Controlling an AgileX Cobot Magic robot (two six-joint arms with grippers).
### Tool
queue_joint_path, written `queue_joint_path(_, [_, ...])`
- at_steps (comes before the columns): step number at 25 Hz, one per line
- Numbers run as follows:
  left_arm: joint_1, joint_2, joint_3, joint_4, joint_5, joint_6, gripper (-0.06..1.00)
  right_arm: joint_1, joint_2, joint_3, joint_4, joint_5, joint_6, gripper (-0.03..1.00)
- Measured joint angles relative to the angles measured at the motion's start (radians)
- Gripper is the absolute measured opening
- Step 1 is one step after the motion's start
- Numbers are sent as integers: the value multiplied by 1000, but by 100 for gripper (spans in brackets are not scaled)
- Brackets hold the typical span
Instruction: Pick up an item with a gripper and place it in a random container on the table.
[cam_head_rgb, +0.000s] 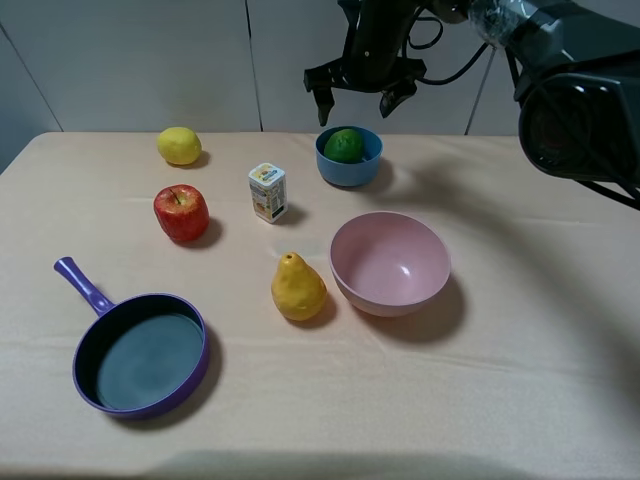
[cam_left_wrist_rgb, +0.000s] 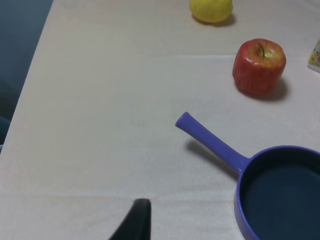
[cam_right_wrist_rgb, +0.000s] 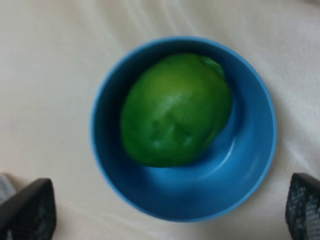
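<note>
While the right pincer (cam_head_rgb: 362, 95) hangs spread and empty above it, the one lime (cam_head_rgb: 344, 145) lies in the small blue bowl (cam_head_rgb: 367, 171) at the far middle of the surface (cam_head_rgb: 520, 380), its long axis tilted. Two bowls: blue and pink (cam_head_rgb: 390, 264). Of the left pincer (cam_left_wrist_rgb: 136, 220) only a tip shows; I cannot tell its state.
</note>
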Motion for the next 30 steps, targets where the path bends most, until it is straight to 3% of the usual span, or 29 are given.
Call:
queue_joint_path(7, [0,0,0,0,0,0,97,11,-67,13,13,0,-15,69])
queue_joint_path(11, [0,0,0,0,0,0,97,20,-146,107,39,-1,-43,69])
queue_joint_path(30, [0,0,0,0,0,0,97,26,-753,883,68,-1,-112,69])
